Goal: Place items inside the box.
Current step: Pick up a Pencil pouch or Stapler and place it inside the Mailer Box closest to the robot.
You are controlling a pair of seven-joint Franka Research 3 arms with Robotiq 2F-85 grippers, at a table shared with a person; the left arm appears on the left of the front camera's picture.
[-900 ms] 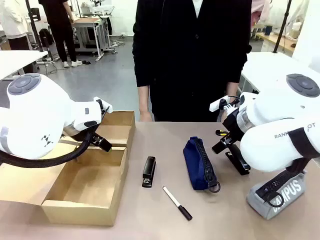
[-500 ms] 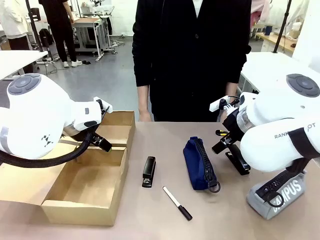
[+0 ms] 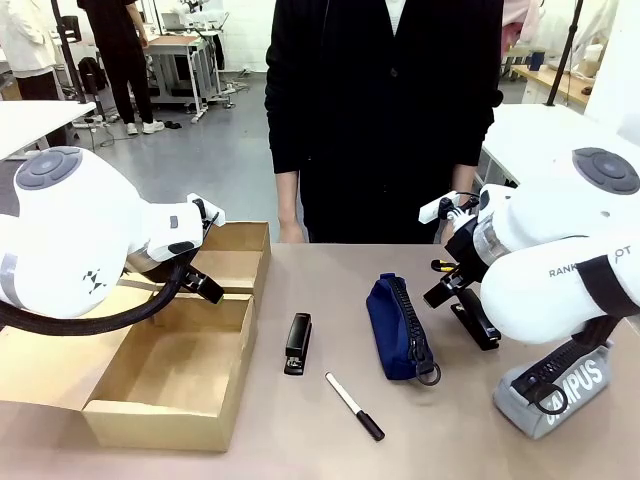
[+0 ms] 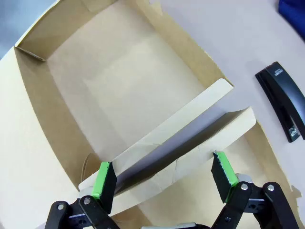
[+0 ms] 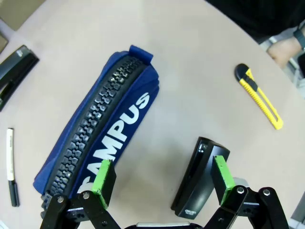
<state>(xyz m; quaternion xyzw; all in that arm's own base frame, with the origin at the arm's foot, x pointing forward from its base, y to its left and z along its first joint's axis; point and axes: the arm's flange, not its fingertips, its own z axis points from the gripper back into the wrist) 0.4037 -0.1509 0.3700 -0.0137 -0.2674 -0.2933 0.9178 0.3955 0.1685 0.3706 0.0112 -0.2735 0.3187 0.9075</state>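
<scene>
The box (image 3: 236, 368) stands open at the table's left. My left gripper (image 4: 164, 174) hangs open above it, its green pads on either side of the box's upright middle flaps (image 4: 181, 138), holding nothing. A black stapler (image 3: 297, 343) and a white marker (image 3: 354, 406) lie mid-table. My right gripper (image 5: 162, 174) is open over bare table between the navy CAMPUS pouch (image 5: 105, 129) and a second black stapler (image 5: 198, 183). The yellow utility knife (image 5: 259, 98) lies farther off. A grey CAMPUS pouch (image 3: 560, 390) lies at the front right, partly under my right arm.
A person in black stands at the far edge, one hand (image 5: 286, 45) resting near the knife. Both compartments of the box hold nothing. Bare table lies between the box and the stapler, and along the front edge.
</scene>
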